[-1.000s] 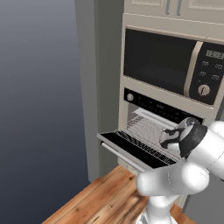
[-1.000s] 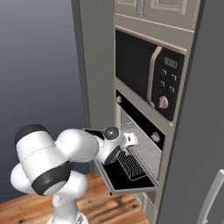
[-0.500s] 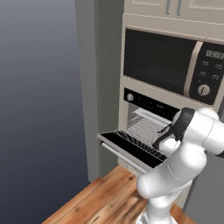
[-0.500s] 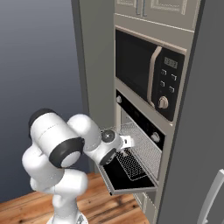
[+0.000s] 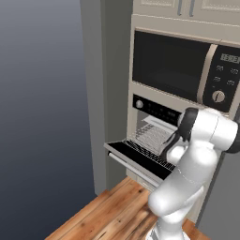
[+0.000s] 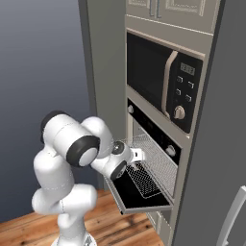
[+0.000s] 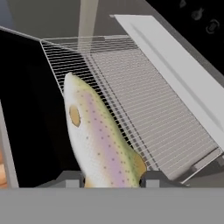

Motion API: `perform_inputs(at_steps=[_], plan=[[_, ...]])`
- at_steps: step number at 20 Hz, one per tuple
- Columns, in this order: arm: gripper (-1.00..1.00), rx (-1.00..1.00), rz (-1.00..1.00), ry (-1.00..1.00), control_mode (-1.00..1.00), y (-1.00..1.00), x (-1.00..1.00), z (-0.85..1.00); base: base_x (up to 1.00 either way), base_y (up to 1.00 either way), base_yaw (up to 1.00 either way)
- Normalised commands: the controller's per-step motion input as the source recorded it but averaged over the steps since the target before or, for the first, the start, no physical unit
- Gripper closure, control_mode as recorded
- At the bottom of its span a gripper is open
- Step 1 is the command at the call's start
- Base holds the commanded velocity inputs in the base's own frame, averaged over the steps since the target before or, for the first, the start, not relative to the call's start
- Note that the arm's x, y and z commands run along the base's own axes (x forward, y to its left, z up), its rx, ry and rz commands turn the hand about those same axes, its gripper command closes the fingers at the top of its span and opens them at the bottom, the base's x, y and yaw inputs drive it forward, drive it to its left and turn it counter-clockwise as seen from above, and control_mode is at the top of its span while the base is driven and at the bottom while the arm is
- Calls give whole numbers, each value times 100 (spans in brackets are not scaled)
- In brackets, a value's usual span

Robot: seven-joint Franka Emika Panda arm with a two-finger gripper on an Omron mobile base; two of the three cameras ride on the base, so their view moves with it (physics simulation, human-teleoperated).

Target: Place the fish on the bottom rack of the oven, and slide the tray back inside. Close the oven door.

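Step in hand: carrying the fish (image 7: 98,140) to the rack (image 7: 148,109). Door (image 5: 140,157) hung open, flat, below the oven (image 5: 157,115). Rack was pulled partway out over the door.

Gripper (image 7: 111,180) was clamped on the fish's body behind the head, one finger (image 7: 70,179) showing on each side of it. Fish pointed away from the hand, head over the rack's near-left corner and the dark door beyond. Could not tell whether its belly touched the wires or hung just above.

Gripper (image 6: 139,154) sat at the oven mouth, beside the rack's front edge.

Next move, by my reckoning: bring the fish squarely over the wires, lower until it rests, then release. After that, push the rack in and lift the door shut.
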Motion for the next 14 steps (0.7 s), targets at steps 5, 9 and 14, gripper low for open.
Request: perform_inputs(at_steps=[5,9,14], plan=[[100,0,0,-3,-100,0,14,-34,0,0,0],[100,0,0,-1,-100,-14,19,-49,0,0,0],[100,0,0,-5,-100,-18,12,-62,0,0,0]])
